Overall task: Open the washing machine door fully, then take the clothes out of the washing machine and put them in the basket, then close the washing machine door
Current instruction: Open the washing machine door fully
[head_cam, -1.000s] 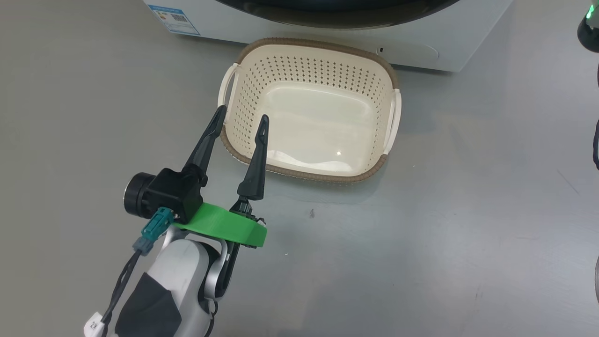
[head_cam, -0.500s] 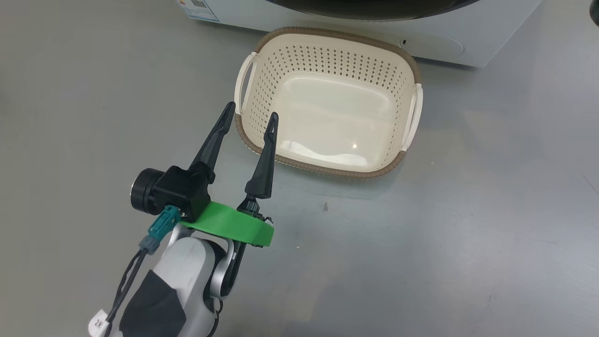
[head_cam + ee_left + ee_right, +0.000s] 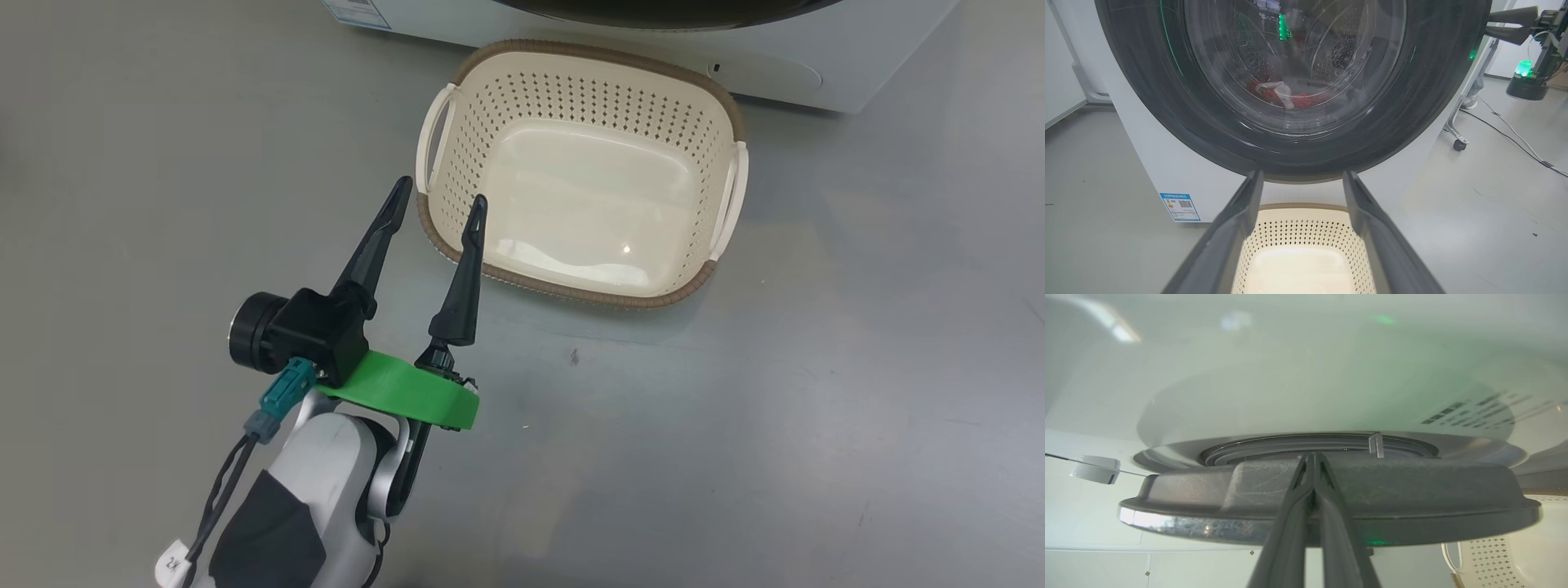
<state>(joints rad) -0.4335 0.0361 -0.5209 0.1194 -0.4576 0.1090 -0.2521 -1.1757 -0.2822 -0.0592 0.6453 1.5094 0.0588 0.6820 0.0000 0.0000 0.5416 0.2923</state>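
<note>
Basket (image 3: pixel 588 295) rim by left gripper (image 3: pixel 442 191) — floor (image 3: pixel 775 425) around

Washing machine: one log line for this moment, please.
left tool open | right tool shut, at door rim | basket empty | clothes in washing machine

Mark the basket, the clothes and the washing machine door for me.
basket (image 3: pixel 588 98), head view, far perforated wall.
clothes (image 3: pixel 1283 93), left wrist view, white fabric mid-pile, behind the glass.
washing machine door (image 3: pixel 1298 159), left wrist view, lower black rim.
</note>
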